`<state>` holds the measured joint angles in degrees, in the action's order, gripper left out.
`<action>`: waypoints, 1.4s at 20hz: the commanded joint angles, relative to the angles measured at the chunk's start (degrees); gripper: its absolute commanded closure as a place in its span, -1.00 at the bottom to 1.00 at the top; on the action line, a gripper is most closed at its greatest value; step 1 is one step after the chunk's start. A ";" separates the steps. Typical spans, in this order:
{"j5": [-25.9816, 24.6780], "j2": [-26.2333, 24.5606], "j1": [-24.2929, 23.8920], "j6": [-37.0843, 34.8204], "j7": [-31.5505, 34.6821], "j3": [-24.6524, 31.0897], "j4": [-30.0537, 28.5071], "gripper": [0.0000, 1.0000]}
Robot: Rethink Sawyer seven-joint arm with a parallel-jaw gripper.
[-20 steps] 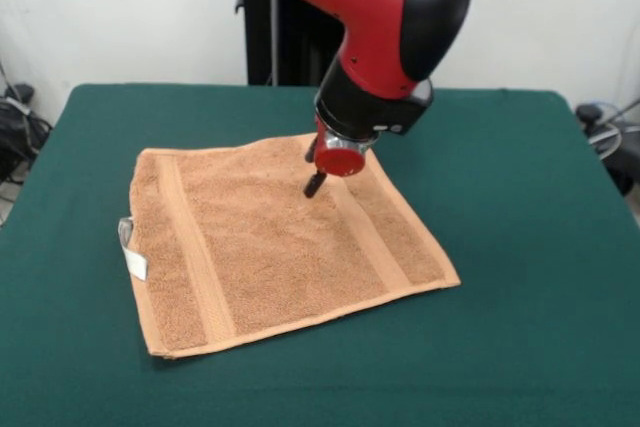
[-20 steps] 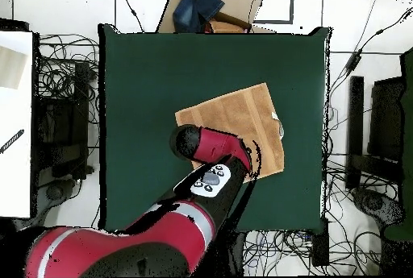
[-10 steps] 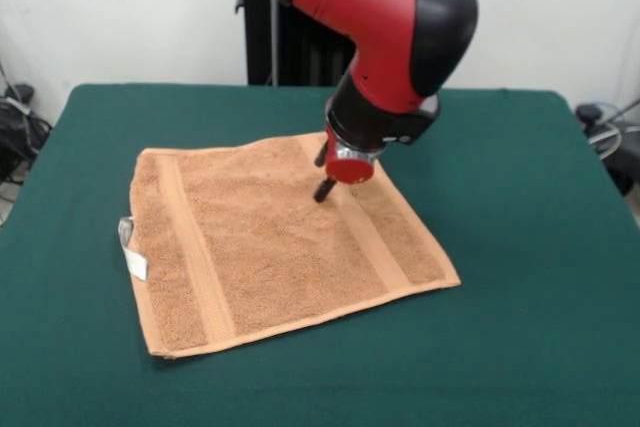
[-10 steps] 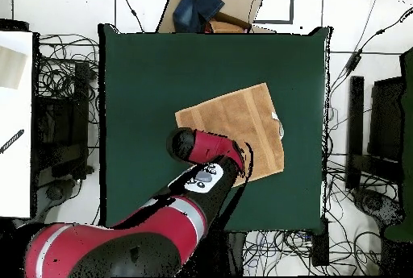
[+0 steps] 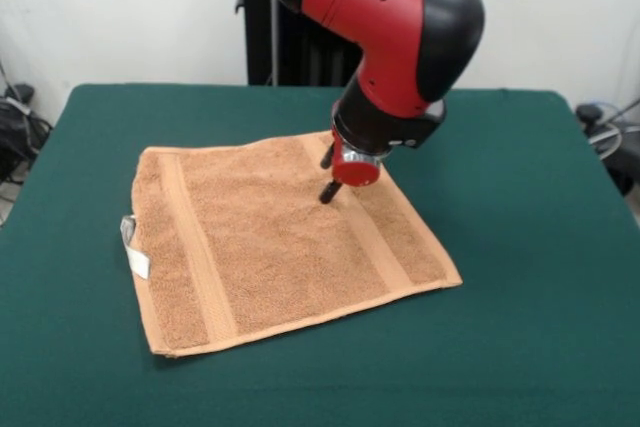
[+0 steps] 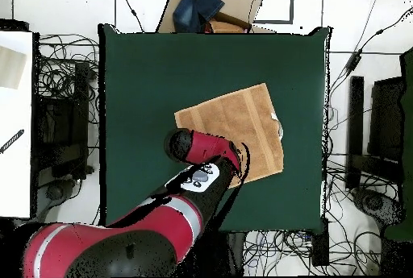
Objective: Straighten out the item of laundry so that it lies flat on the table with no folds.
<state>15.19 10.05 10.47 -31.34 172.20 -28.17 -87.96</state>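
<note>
While the counter fills most of both views, the arm is seen to have shifted slightly toward the towel's far right part compared with one second ago, the wrist having travelled a little rightward in the front view. The towel itself is unchanged in outline over that interval: it is spread on the counter, left of centre in the front view, with both woven bands running straight and three corners exposed. No fold is visible, so the task is judged essentially complete, and the arm's drift is read as a pass over the cloth rather than a pull on it.

The gripper is positioned over the far band, its dark tips low above or just touching the terry; contact cannot be settled. The fingers are released, as two dark tips show apart.

The white loop tag is shown clearly at the towel's left edge in the front view. From overhead, the arm covers the towel's near corner, and the gripper is hidden entirely.
</note>
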 commanded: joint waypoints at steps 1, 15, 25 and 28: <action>3.98 -0.09 0.48 -2.00 8.61 6.63 -2.29 -1.00; 5.74 2.35 3.15 -7.32 11.51 6.59 -1.76 -1.00; 6.17 6.02 5.12 -15.18 11.05 3.30 -1.12 -1.00; 6.50 4.56 4.62 -13.30 10.92 3.87 -0.80 -1.00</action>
<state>18.27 15.37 15.49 -42.24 172.20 -28.16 -87.97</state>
